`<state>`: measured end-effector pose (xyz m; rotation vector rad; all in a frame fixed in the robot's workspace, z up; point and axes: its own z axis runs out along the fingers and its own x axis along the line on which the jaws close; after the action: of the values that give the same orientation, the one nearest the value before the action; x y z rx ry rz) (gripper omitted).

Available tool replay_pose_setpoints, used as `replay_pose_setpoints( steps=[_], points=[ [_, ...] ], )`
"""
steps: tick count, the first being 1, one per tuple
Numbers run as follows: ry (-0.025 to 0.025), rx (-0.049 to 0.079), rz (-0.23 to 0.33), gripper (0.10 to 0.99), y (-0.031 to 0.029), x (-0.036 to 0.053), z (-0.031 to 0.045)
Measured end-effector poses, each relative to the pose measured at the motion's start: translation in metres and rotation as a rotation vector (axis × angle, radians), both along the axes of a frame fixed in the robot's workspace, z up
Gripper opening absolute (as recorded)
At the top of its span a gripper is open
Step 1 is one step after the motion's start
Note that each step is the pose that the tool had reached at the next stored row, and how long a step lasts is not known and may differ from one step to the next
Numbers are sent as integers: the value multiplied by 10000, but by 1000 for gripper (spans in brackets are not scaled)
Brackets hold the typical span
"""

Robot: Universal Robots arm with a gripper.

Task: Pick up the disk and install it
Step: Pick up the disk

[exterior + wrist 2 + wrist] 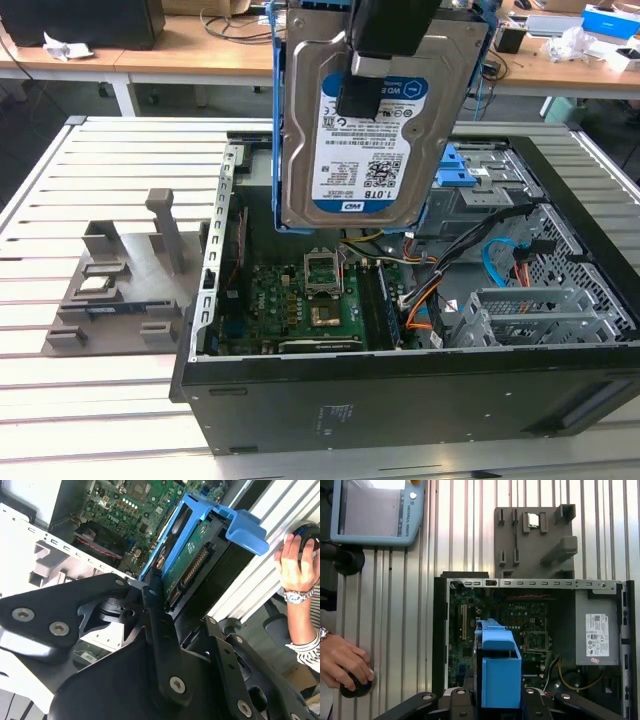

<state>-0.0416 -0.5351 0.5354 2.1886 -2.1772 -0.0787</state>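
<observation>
Disk (pixel 370 165) — flat silver metal, blue-framed

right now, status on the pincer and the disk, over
Pincer shut on the disk, holding it on end above the open computer case. Not yet seated in the case. Person's hand off to the side of the case.

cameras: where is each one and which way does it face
Exterior view: off the arm, angled down at the open computer case; gripper holds the disk.
First wrist view: on the arm, straight down into the case.
Second wrist view: on the arm, along the gripper to the disk.
Both wrist views share a person's hand.
</observation>
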Motion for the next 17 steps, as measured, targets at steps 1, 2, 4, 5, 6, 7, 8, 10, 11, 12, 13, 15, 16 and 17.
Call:
replay_pose_setpoints(
  steps=[1, 2, 4, 5, 6, 7, 8, 10, 11, 12, 13, 15, 16, 17],
  points=[
    [5, 0, 1, 361, 0, 67, -5],
    [12, -1, 1, 361, 0, 153, -11],
    [21, 0, 1, 361, -1, 254, -20],
    [24, 0, 2, 361, -1, 297, -24],
    [29, -2, 1, 361, -1, 343, -27],
    [35, -2, 1, 361, -1, 405, -33],
    [39, -2, 2, 361, -1, 445, -37],
    [49, -4, 0, 361, -2, 552, -54],
    [54, -2, 2, 361, -4, 605, -72],
    [58, -3, 2, 361, -5, 636, -87],
    [61, -2, 1, 361, -7, 664, -106],
    [65, -1, 1, 361, -12, 720, -150],
    [67, -1, 2, 361, -16, 753, -175],
    [68, -1, 1, 361, -27, 806, -216]
  ],
)
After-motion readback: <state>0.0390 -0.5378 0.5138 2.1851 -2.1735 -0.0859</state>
